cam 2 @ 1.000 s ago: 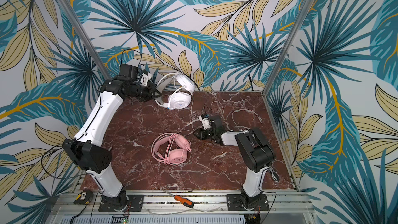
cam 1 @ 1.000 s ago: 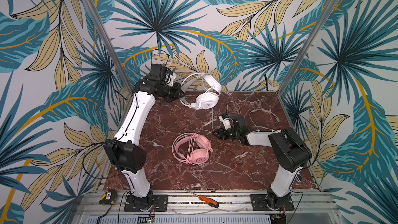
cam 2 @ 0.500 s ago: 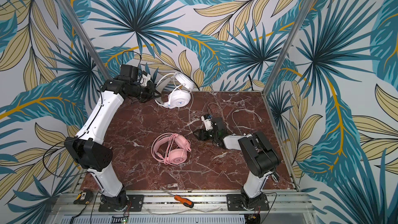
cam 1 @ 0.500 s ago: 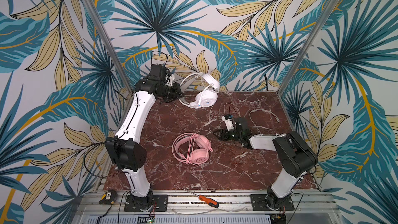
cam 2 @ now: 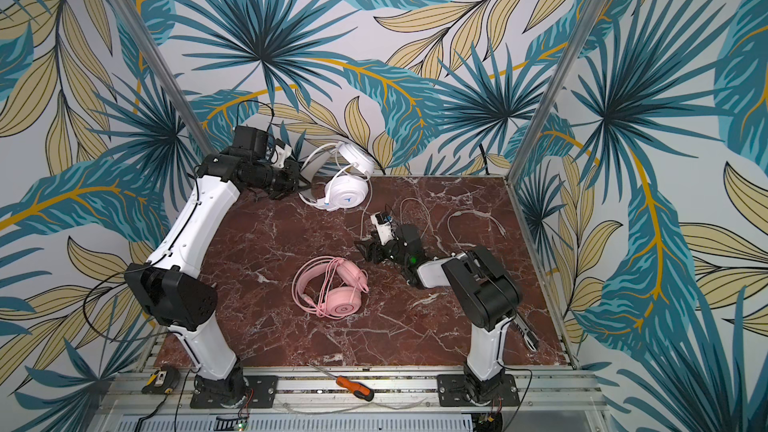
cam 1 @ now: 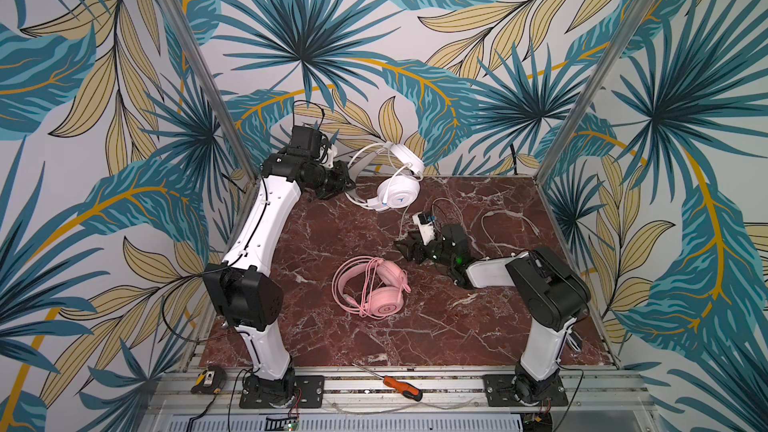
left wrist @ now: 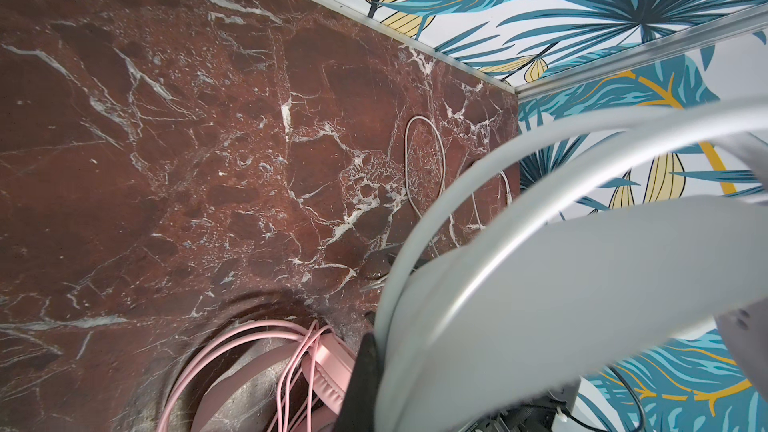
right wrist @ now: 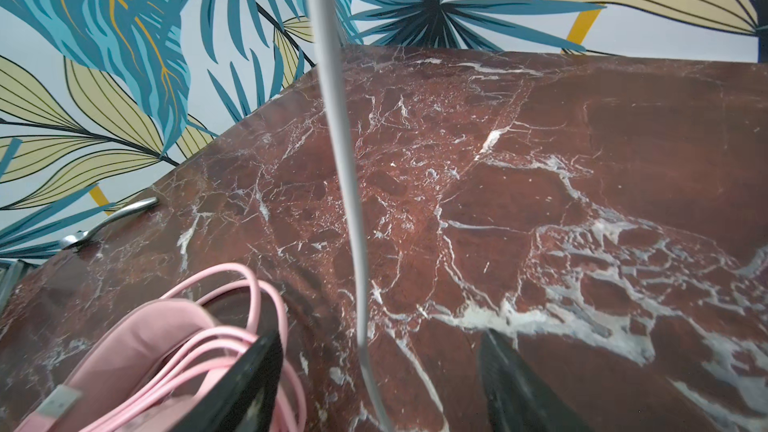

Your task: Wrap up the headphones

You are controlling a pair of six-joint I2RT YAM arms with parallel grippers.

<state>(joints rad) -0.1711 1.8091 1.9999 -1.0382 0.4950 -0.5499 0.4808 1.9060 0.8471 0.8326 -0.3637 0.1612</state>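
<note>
Nearest, on the red marble bench (cam 1: pixel 291 268), the pink headset (cam 1: pixel 370 290) is seen lying flat. Its pink cable (right wrist: pixel 272 301) is looped in several turns over the band and earcups, so this one is judged wrapped. Just beyond it the right pincer (right wrist: pixel 374 361) is held low with its jaws spread wide. The white cable (right wrist: pixel 345 184) passes between them unclamped, and slack loops of it lie farther right on the bench.

At the far left the white headset (cam 1: pixel 398 195) is held up, tilted, by the left pincer (cam 1: pixel 345 186), which is clamped on the grey headband (left wrist: pixel 582 284). Whether the lower earcup touches the bench cannot be told.

The white headset is judged light, with hard glossy shells, soft pads and a springy band, so the band is best gripped. Its cable is thin, limp and smooth. It may slide through a loose grip and is best taken close to the earcup.
</note>
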